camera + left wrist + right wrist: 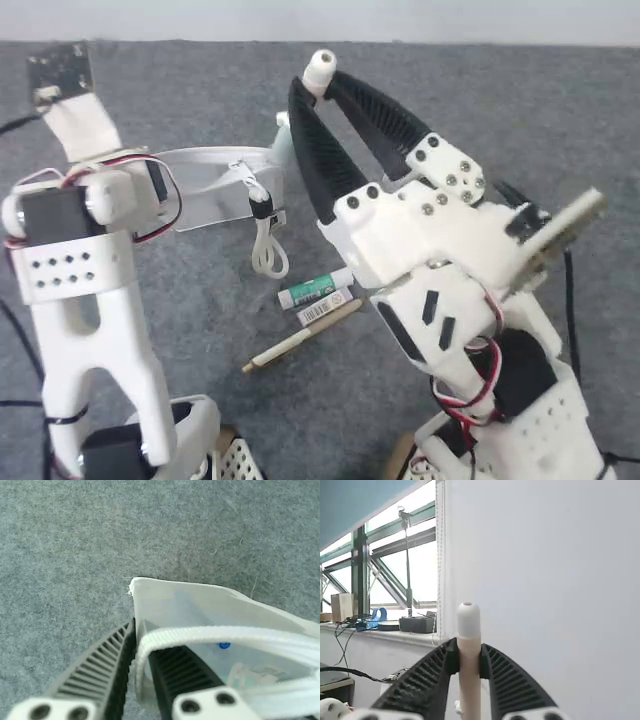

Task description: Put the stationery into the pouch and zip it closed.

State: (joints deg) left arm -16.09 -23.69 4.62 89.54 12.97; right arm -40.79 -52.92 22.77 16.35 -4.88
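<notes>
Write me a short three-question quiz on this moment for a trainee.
1. True or false: the right gripper is shut on a white-capped pen, held up off the table.
2. What is the left gripper clamped on? A: the pouch edge. B: scissors. C: nothing.
3. How many stationery pieces lie loose on the table?
Key: 1 true. 2 A. 3 three: green-labelled tube, white labelled stick, wooden pencil.
</notes>
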